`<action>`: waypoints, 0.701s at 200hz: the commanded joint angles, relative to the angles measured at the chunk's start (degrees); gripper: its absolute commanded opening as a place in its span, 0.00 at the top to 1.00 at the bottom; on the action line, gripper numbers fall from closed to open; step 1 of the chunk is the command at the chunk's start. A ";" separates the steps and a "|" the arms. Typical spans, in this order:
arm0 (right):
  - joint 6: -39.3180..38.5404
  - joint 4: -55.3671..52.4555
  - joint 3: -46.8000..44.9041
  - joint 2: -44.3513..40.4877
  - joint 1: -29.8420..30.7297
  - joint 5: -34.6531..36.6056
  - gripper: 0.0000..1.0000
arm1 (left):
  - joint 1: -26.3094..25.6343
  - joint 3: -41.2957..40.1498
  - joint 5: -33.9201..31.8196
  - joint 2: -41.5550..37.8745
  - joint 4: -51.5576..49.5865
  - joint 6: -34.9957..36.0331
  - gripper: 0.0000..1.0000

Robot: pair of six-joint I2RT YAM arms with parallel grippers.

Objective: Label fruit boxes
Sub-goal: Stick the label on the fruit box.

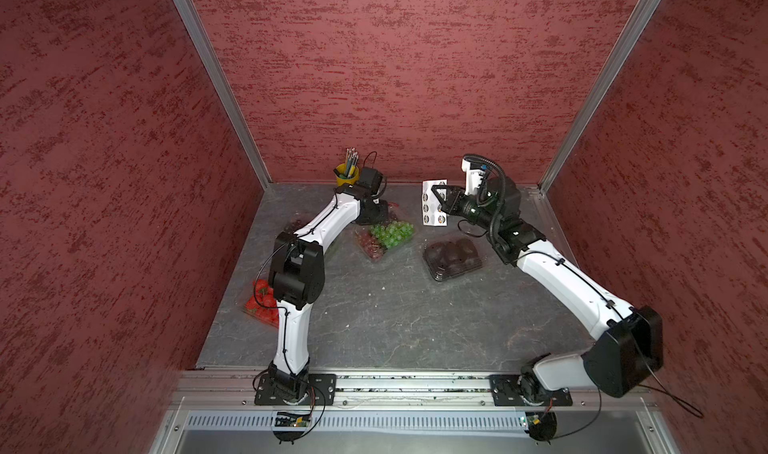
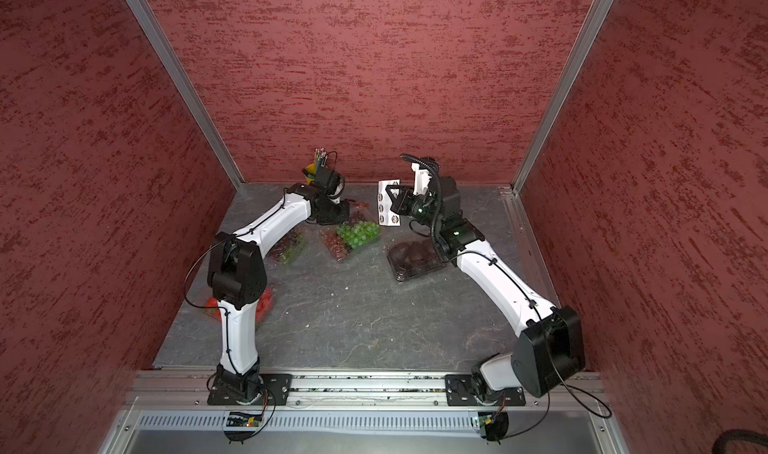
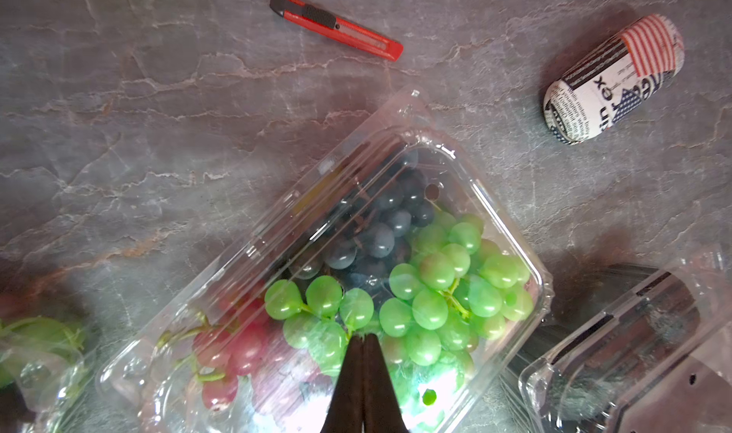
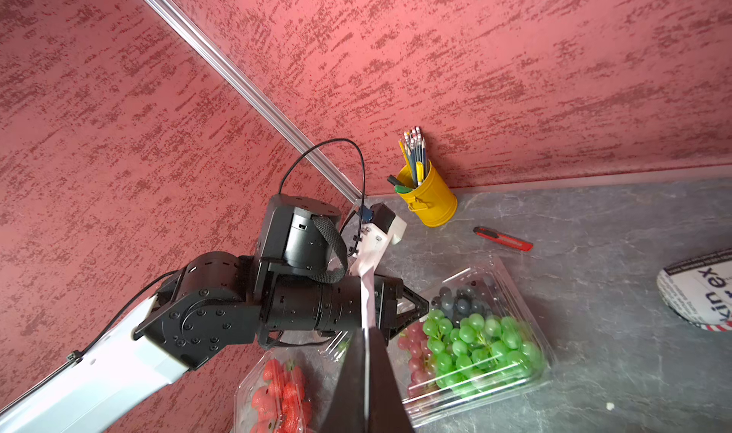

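Nearest, the strawberry box (image 1: 262,302) lies at the left, partly under the left arm (image 1: 295,273); farther back, the black-tray box (image 1: 453,258) sits right of centre, its long side running roughly left to right. Beyond, the left gripper (image 3: 363,342), jaws pressed together, hangs with its tips over the green grapes of the mixed grape box (image 1: 386,238), whose long axis runs near-left to far-right. Farthest, the right gripper (image 1: 436,194) is clamped on the sticker sheet (image 1: 432,219), held up in the air.

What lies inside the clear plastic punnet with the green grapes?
Inside the clear plastic punnet lie green grapes, pinkish-red grapes and dark blue grapes. The shut left pincer covers some fruit; lower layers are hidden.
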 commanded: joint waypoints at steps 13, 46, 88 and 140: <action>1.03 0.86 -0.57 -0.71 -0.35 0.42 1.00 | -0.69 0.89 -0.41 1.94 -0.36 0.74 1.00; 1.30 1.03 -0.65 -0.61 -0.35 0.32 1.00 | -1.30 0.97 0.06 2.77 0.06 0.36 1.00; 1.55 1.22 -0.91 -0.70 -0.35 0.08 1.00 | -1.58 0.64 -0.01 3.67 0.15 -0.12 1.00; 1.99 1.78 -1.48 -0.71 -0.36 -0.09 1.00 | -1.80 0.46 1.49 3.59 0.76 -0.74 0.98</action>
